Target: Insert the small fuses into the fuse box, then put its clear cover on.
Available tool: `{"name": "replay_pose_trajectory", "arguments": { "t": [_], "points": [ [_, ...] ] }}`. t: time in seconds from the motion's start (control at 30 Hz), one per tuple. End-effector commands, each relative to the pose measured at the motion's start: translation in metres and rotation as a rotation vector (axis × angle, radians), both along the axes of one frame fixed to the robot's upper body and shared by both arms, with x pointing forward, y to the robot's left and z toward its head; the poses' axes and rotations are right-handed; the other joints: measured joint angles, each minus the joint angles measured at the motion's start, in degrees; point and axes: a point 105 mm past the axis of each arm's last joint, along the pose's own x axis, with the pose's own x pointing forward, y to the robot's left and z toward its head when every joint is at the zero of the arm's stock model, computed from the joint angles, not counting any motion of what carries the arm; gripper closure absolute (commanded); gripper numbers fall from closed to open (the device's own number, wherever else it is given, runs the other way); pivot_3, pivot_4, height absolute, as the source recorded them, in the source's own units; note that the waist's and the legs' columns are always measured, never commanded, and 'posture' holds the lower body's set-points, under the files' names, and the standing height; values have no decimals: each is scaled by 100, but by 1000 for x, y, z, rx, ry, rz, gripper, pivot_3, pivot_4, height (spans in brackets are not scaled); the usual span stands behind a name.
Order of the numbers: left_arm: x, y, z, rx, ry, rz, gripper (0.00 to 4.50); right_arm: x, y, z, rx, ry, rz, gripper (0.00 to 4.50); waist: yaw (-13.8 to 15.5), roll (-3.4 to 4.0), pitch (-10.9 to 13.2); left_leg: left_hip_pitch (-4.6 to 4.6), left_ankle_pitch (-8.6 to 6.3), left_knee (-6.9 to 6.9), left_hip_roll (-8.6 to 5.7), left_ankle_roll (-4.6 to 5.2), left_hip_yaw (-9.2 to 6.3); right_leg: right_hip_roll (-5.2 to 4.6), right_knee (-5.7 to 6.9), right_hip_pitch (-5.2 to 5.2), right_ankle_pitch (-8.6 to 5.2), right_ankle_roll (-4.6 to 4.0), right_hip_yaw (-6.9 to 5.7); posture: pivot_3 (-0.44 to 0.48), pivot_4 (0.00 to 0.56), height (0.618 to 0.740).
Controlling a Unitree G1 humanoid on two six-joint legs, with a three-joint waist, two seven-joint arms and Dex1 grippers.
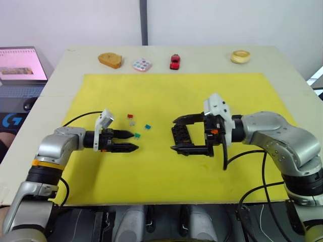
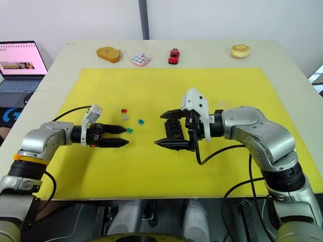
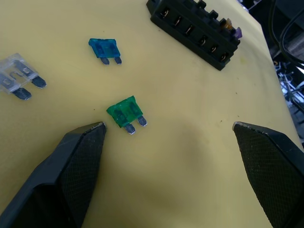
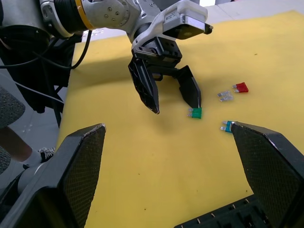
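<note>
The black fuse box (image 1: 180, 135) lies on the yellow mat (image 1: 166, 176), below my open right gripper (image 1: 174, 134). A purple and an orange bit show at one end of the fuse box (image 3: 194, 31). Loose small fuses lie left of it: red (image 1: 130, 116), grey (image 1: 132, 122), teal (image 1: 148, 126) and green (image 1: 137, 135). My left gripper (image 1: 132, 140) is open and low over the mat, one fingertip (image 3: 97, 127) right beside the green fuse (image 3: 124, 113), nothing held. The clear cover is out of view.
Along the table's far edge stand a brown bread-like piece (image 1: 110, 60), a round dotted tray (image 1: 142, 64), a red toy car (image 1: 175, 61) and a yellow ring (image 1: 240, 56). A laptop (image 1: 20, 63) sits off the table's left side.
</note>
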Motion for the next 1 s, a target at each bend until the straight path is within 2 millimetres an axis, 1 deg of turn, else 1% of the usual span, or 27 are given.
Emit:
{"name": "replay_pose_trajectory", "arguments": {
  "t": [0.03,0.17,0.3,0.4,0.5,0.6,0.73,0.83,0.93,1.0],
  "points": [
    [-6,-12,-12,-12,74,-44,0,-3,2,10,24,-50,3,72,37,0,0,0,-1,1,0,1,0,-1,-1,0,1,-1,0,0,150,740],
    [-8,-18,-17,-16,92,-63,0,-3,1,9,24,-49,-13,72,47,0,0,0,-3,3,-4,5,0,-5,-4,2,2,-3,0,0,150,740],
    [-12,-25,-18,-31,117,-87,0,-2,1,9,27,-50,-25,72,49,0,-1,0,-3,3,-6,5,0,-6,-4,3,2,-3,0,0,150,740],
    [-16,-28,-21,-30,166,-98,0,-1,1,9,30,-51,-31,72,49,0,-1,0,-3,3,-6,7,0,-6,-4,4,2,-3,-1,0,150,740],
    [-14,-34,-27,-26,211,-79,0,0,1,10,34,-52,-37,72,51,1,-2,0,-5,3,-8,10,0,-6,-4,5,2,-3,-1,0,150,740],
    [-11,-39,-28,-54,239,-57,0,0,1,10,36,-53,-42,72,66,5,-6,0,-5,5,-11,12,-1,-8,-4,8,2,-3,-2,0,150,740],
    [-9,-39,-29,-71,272,-40,0,2,0,9,32,-60,-56,72,98,11,-12,3,-10,11,-17,21,-2,-14,-6,15,2,-3,-5,0,150,740],
    [-10,-35,-34,-55,294,-33,0,2,-1,8,30,-65,-65,72,102,11,-15,3,-13,13,-24,26,-1,-24,-7,15,1,-4,-5,0,150,740],
    [-10,-33,-37,-64,316,-24,869,3,-1,8,31,-71,-74,0,84,11,-16,3,-15,13,-28,28,0,-46,-7,14,1,-4,-9,0,150,740],
    [-10,-31,-38,-70,321,-16,1881,4,-1,8,31,-73,-78,0,39,11,-16,3,-18,13,-30,33,1,-50,-7,15,2,-1,-13,0,150,740]
  ]
}}
